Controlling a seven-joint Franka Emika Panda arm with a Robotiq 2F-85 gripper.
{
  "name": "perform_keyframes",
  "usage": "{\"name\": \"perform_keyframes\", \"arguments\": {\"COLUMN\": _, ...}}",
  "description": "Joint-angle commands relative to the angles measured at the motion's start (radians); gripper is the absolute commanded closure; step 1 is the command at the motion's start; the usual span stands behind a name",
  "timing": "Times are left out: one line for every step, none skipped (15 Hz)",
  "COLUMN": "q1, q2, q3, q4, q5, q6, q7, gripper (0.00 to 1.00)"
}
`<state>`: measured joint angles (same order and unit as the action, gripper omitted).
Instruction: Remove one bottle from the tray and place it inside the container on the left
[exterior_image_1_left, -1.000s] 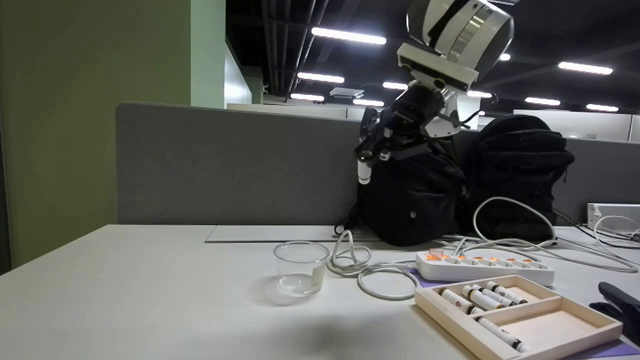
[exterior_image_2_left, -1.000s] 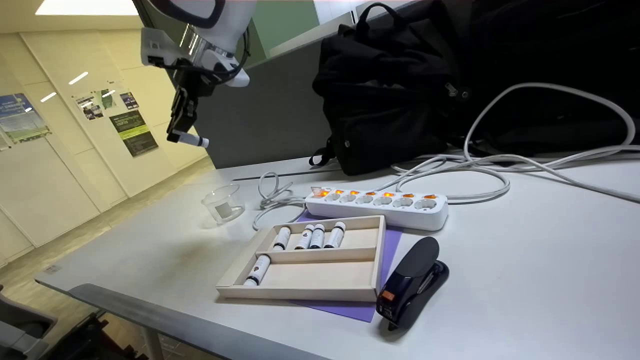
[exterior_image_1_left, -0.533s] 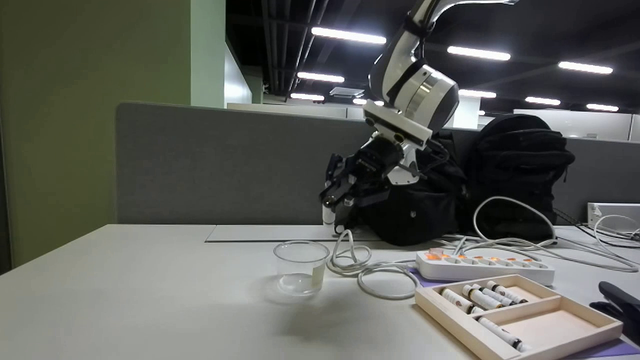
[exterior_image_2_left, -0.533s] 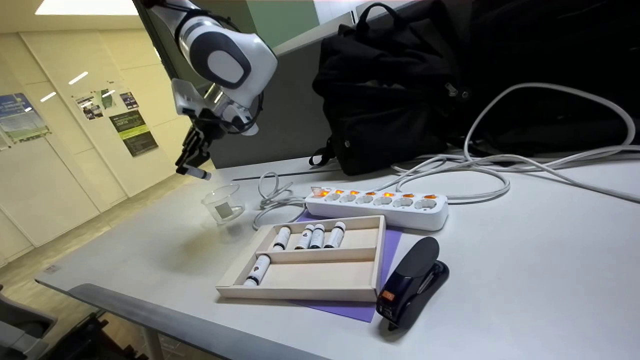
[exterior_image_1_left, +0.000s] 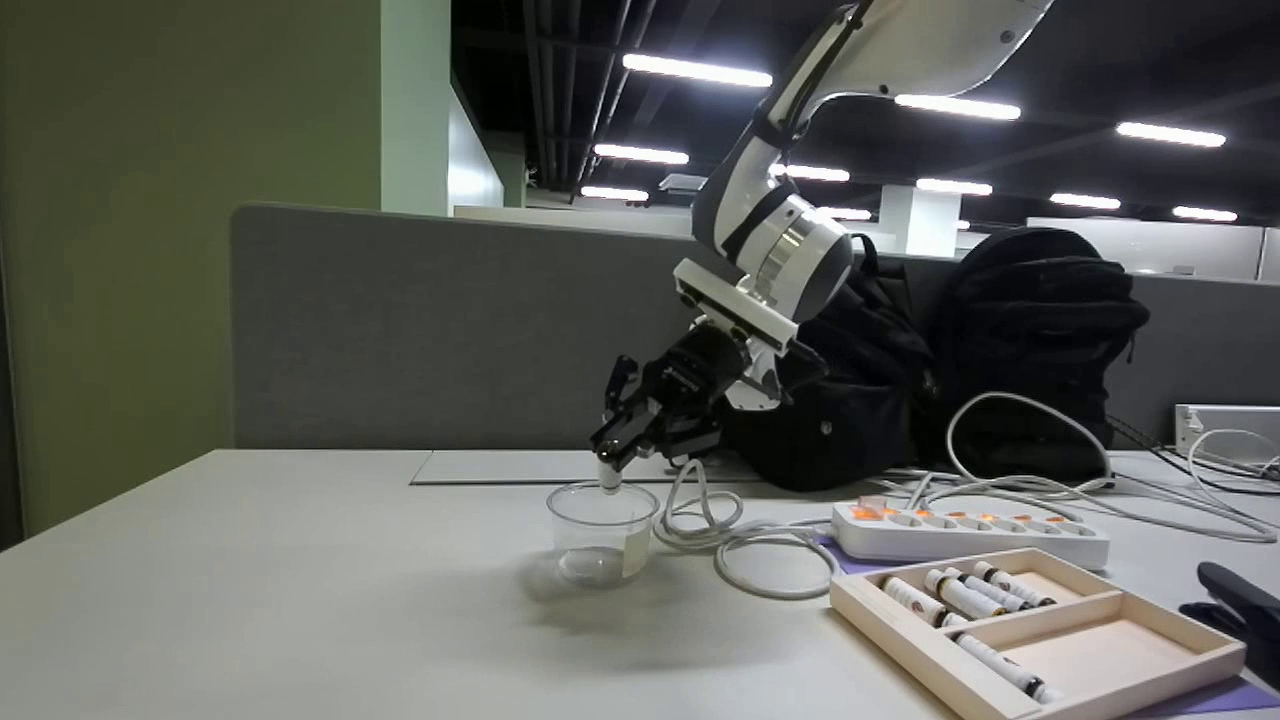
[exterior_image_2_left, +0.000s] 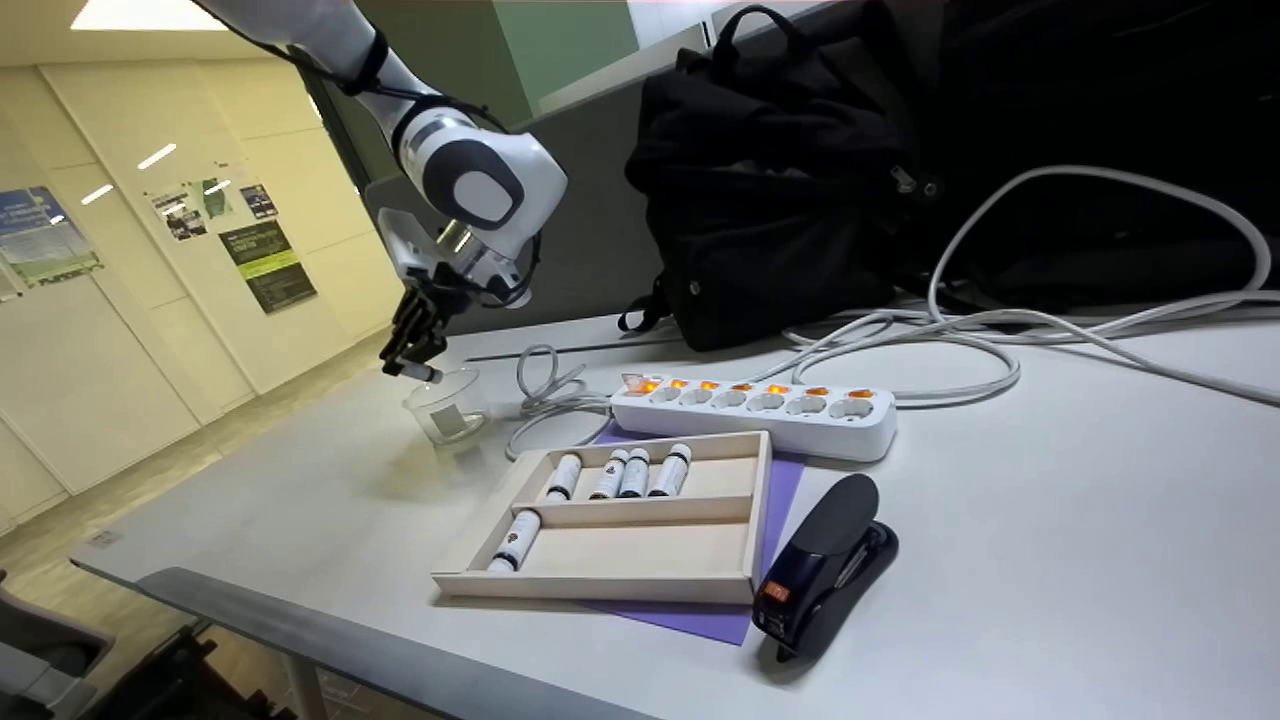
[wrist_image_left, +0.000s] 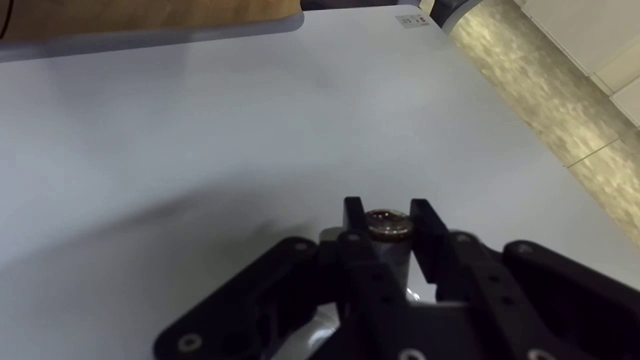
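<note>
My gripper (exterior_image_1_left: 612, 445) is shut on a small white-labelled bottle (exterior_image_1_left: 609, 478), held strongly tilted over the clear round container (exterior_image_1_left: 600, 545). The bottle's lower end is at about rim height in both exterior views, with the bottle (exterior_image_2_left: 424, 373) over the far part of the container (exterior_image_2_left: 447, 412). In the wrist view the bottle's dark glass end (wrist_image_left: 389, 226) sits between the two fingertips (wrist_image_left: 384, 212). Part of the container shows blurred under the fingers (wrist_image_left: 320, 332). The pale wooden tray (exterior_image_2_left: 650, 550) holds several more bottles (exterior_image_2_left: 517, 538), lying in both compartments.
A white power strip (exterior_image_1_left: 970, 540) lies behind the tray on a purple sheet (exterior_image_2_left: 700, 622). A coiled cable (exterior_image_1_left: 780, 580) lies right beside the container. Black backpacks (exterior_image_1_left: 830, 400) stand behind, against a grey partition (exterior_image_1_left: 480, 330). A black stapler (exterior_image_2_left: 825, 570) lies near the tray.
My gripper has come down and leftward in the exterior view with the grey partition, carrying the bottle from high above the table to the container's rim. Tray and container have not moved.
</note>
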<state>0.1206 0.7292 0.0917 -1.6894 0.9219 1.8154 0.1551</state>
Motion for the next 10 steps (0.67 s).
{"name": "perform_keyframes", "arguments": {"q1": 0.009, "q2": 0.047, "q3": 0.012, "q4": 0.088, "q5": -0.013, "q6": -0.031, "q7": 0.032, "gripper": 0.47}}
{"name": "perform_keyframes", "arguments": {"q1": 0.004, "q2": 0.032, "q3": 0.012, "q4": 0.083, "q5": -0.018, "q6": -0.049, "q7": 0.032, "gripper": 0.41}}
{"name": "perform_keyframes", "arguments": {"q1": -0.001, "q2": 0.012, "q3": 0.011, "q4": 0.076, "q5": -0.023, "q6": -0.065, "q7": 0.028, "gripper": 0.34}}
{"name": "perform_keyframes", "arguments": {"q1": -0.007, "q2": -0.042, "q3": 0.001, "q4": 0.045, "q5": -0.036, "q6": -0.076, "q7": 0.021, "gripper": 0.27}}
{"name": "perform_keyframes", "arguments": {"q1": -0.013, "q2": -0.105, "q3": -0.011, "q4": 0.007, "q5": -0.039, "q6": -0.062, "q7": 0.014, "gripper": 0.2}}
{"name": "perform_keyframes", "arguments": {"q1": 0.001, "q2": 0.002, "q3": 0.007, "q4": 0.058, "q5": -0.019, "q6": -0.042, "q7": 0.001, "gripper": 0.37}}
{"name": "perform_keyframes", "arguments": {"q1": -0.005, "q2": -0.026, "q3": 0.002, "q4": 0.055, "q5": -0.024, "q6": -0.046, "q7": 0.001, "gripper": 0.31}}
{"name": "perform_keyframes", "arguments": {"q1": -0.011, "q2": -0.053, "q3": -0.002, "q4": 0.049, "q5": -0.026, "q6": -0.051, "q7": 0.002, "gripper": 0.25}}
{"name": "perform_keyframes", "arguments": {"q1": -0.016, "q2": -0.074, "q3": -0.005, "q4": 0.042, "q5": -0.028, "q6": -0.055, "q7": 0.002, "gripper": 0.2}}
{"name": "perform_keyframes", "arguments": {"q1": -0.017, "q2": -0.086, "q3": -0.006, "q4": 0.036, "q5": -0.03, "q6": -0.058, "q7": 0.002, "gripper": 0.2}}
